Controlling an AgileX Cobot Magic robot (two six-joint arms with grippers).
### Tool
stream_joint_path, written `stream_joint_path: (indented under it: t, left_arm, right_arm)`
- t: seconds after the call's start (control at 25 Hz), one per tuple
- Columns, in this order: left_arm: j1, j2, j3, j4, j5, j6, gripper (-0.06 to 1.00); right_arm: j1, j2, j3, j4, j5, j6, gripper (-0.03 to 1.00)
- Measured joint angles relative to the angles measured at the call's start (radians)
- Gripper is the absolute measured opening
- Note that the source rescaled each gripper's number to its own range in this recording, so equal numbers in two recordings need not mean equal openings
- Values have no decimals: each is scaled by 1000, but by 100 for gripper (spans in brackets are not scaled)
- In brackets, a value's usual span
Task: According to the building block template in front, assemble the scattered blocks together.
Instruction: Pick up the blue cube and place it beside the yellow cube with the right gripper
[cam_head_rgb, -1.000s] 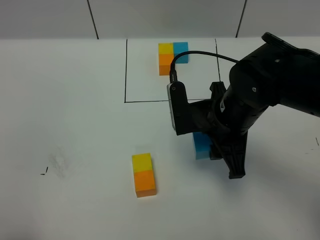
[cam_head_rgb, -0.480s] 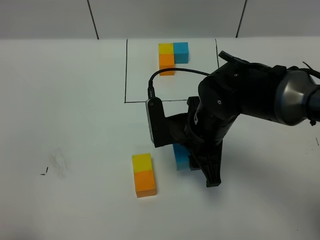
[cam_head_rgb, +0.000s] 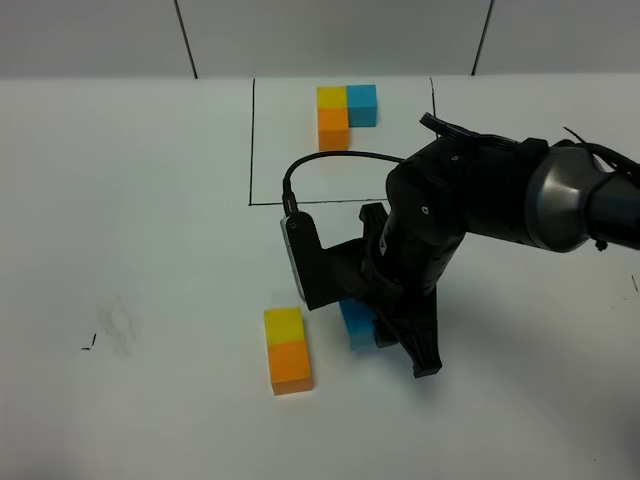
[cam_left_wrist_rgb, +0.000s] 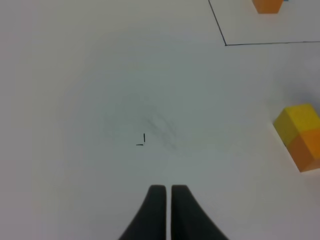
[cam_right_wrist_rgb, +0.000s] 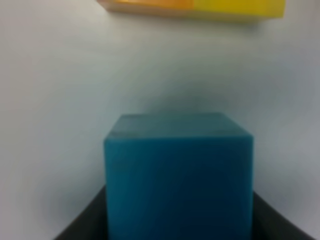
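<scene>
The building block template (cam_head_rgb: 342, 114), a small L of yellow, blue and orange cubes, sits at the back inside a black outline. A loose yellow cube (cam_head_rgb: 283, 323) and orange cube (cam_head_rgb: 291, 366) stand joined in a column near the front, also seen as yellow cube (cam_left_wrist_rgb: 299, 121) and orange cube (cam_left_wrist_rgb: 309, 149). My right gripper (cam_head_rgb: 372, 335) is shut on the light blue cube (cam_head_rgb: 356, 324), just right of the yellow cube with a small gap. The blue cube (cam_right_wrist_rgb: 178, 180) fills the right wrist view, the joined pair (cam_right_wrist_rgb: 192, 8) beyond it. My left gripper (cam_left_wrist_rgb: 166, 192) is shut and empty.
The black outline (cam_head_rgb: 251, 145) marks a rectangle on the white table. A small pen mark (cam_head_rgb: 89, 343) and a faint smudge (cam_head_rgb: 120, 322) lie at the left. The right arm's bulk and its cable (cam_head_rgb: 330, 160) hang over the table's middle.
My right gripper has carried the blue cube leftward, from well right of the yellow-orange pair to close beside the yellow cube. The left gripper has not moved.
</scene>
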Motion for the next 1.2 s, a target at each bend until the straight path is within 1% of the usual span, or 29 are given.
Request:
stream_joint_path:
  t: [0.16, 0.52, 0.8, 1.0, 1.2]
  left_arm:
    - [0, 0, 0, 0, 0, 0, 1]
    - [0, 0, 0, 0, 0, 0, 1]
    - [0, 0, 0, 0, 0, 0, 1]
    - [0, 0, 0, 0, 0, 0, 1]
    - [0, 0, 0, 0, 0, 0, 1]
  right_arm:
    - [0, 26, -7, 17, -10, -25, 52]
    - [0, 50, -90, 20, -12, -29, 52]
    - [0, 63, -91, 20, -19, -31, 52]
    - [0, 70, -95, 28, -50, -43, 52]
    - [0, 105, -115, 44, -43, -51, 52]
